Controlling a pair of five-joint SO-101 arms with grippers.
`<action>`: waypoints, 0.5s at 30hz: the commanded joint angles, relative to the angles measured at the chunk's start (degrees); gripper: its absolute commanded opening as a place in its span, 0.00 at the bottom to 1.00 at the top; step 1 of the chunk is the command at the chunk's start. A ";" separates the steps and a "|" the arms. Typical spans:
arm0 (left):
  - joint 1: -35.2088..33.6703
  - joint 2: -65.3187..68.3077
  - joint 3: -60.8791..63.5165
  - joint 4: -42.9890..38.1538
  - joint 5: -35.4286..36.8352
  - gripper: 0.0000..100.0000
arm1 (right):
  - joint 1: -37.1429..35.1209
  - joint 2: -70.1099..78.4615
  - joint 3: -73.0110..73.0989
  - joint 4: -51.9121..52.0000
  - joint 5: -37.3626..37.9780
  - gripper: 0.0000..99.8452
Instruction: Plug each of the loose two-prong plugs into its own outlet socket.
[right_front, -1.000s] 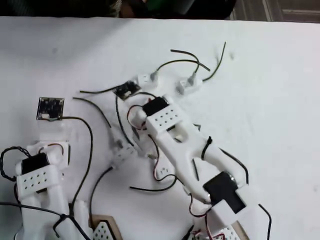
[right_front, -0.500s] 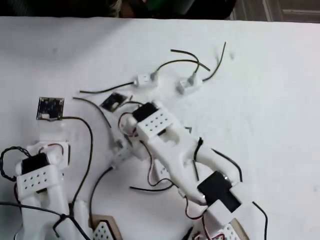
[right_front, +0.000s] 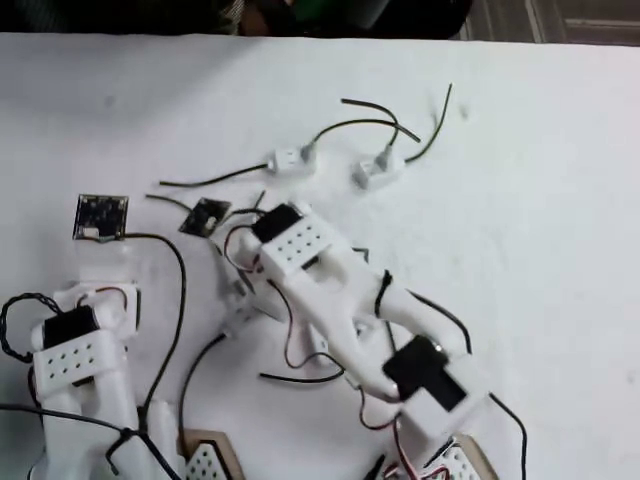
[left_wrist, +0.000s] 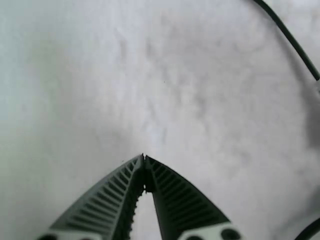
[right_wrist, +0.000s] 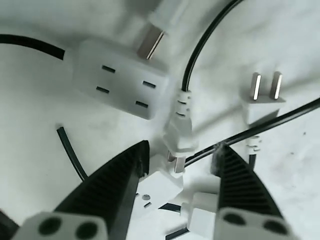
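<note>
Currently, the loose two-prong plug (right_wrist: 264, 102) lies flat on the white table (right_wrist: 302, 30), prongs bare and in no slot, well to one side of the four-slot outlet block (right_wrist: 120, 80). A second white plug (right_wrist: 179, 132) on a black cord lies nearer, just beside a corner of that block. Its prongs point at a smaller socket piece (right_wrist: 159, 186); whether they are seated cannot be told. A third plug (right_wrist: 151, 41) has a prong at the block's edge, outside any slot.

The right gripper (right_wrist: 181, 146) hangs beside the block with its jaws released and spread wide, straddling the second plug and grasping nothing. The left gripper (left_wrist: 144, 165) is clenched on nothing over bare table, with no block near it. In the high view the left arm (right_front: 75, 360) stands well away from the right arm (right_front: 330, 280).

Judgement: the step in hand is the approach to a pick; no grasp is made. The next move calls for lowering onto the plug body, not the cord, closing squarely, then turning the prongs parallel to a free pair of slots before pressing in. The crossing cords are a snag risk.
</note>
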 joint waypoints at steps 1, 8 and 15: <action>-0.40 -1.10 -0.18 -0.62 0.00 0.02 | 0.57 4.26 -8.18 5.76 0.53 0.22; -0.40 -1.10 -0.18 -0.62 0.00 0.02 | 0.57 16.92 -24.26 16.31 0.53 0.22; -0.40 -1.10 -0.18 -0.62 0.00 0.02 | 3.12 25.27 -31.82 17.71 0.62 0.18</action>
